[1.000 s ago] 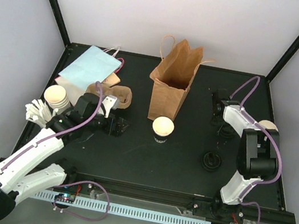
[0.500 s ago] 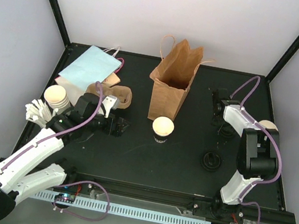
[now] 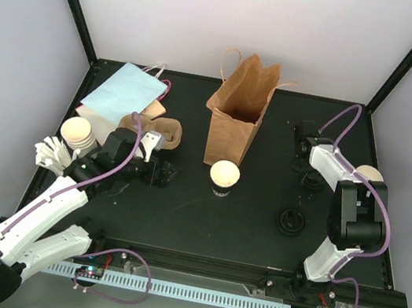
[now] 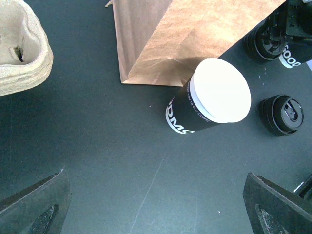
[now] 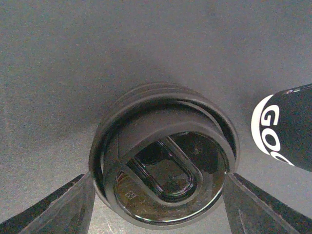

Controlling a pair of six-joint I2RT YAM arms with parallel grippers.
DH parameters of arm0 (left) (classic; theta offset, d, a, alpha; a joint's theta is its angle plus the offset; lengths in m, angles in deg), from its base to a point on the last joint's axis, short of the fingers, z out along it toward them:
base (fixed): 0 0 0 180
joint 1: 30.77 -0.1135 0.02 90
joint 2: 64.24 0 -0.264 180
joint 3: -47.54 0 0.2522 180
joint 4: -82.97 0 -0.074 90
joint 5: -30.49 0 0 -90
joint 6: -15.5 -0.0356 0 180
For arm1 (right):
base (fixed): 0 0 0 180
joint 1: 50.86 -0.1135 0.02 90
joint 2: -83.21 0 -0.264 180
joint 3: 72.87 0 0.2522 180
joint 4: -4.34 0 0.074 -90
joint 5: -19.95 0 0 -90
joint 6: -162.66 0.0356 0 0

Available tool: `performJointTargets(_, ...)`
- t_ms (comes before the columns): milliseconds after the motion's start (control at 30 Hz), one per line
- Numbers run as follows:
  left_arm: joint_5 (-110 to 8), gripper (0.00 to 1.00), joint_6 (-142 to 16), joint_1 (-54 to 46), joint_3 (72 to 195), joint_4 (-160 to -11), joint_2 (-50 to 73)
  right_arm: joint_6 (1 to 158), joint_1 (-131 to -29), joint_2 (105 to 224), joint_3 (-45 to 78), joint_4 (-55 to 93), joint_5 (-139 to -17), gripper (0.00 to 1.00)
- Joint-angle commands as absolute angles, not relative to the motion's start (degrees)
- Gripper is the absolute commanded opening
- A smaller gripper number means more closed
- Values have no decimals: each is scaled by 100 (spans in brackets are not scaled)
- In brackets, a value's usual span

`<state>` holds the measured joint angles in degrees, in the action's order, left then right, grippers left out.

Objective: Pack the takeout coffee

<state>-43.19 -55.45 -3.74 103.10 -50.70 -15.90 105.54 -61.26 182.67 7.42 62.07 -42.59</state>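
Note:
A takeout coffee cup point(image 3: 224, 175), black with a white lid, stands just in front of the upright brown bag point(image 3: 236, 119); the left wrist view shows the cup point(image 4: 209, 105) too. My left gripper point(image 3: 161, 172) is open over bare table to its left, its jaws point(image 4: 156, 209) holding nothing. My right gripper point(image 3: 300, 161) is at the back right, its fingers touching both sides of a round black lid point(image 5: 163, 175). A second black cup point(image 5: 287, 131) stands right beside that lid. A loose lid point(image 3: 290, 221) lies on the table.
A cardboard cup carrier point(image 3: 154, 129), a flat pale-blue bag point(image 3: 125, 92) and stacked cups point(image 3: 78, 131) sit at the back left, behind my left arm. Black frame posts mark the table's corners.
The right gripper's jaws have closed in slightly onto the lid and the arm has shifted a little. The left arm has not moved.

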Motion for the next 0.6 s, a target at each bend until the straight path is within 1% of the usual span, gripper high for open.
performJointTargets(0, -4263, 99, -5575, -370, 10285, -5176, -1652, 10520, -6088, 18040, 866, 6247, -4349, 74)
performJointTargets(367, -4240, 99, -5577, -371, 10285, -5184, -1625, 10461, -6088, 17965, 912, 6300, -4461, 74)
performJointTargets(433, -4242, 99, -5575, -373, 10280, -5177, -1638, 10474, -6088, 18026, 903, 6284, -4348, 80)
performJointTargets(567, -4244, 99, -5570, -370, 10285, -5182, -1643, 10477, -6077, 18228, 928, 6190, -4346, 85)
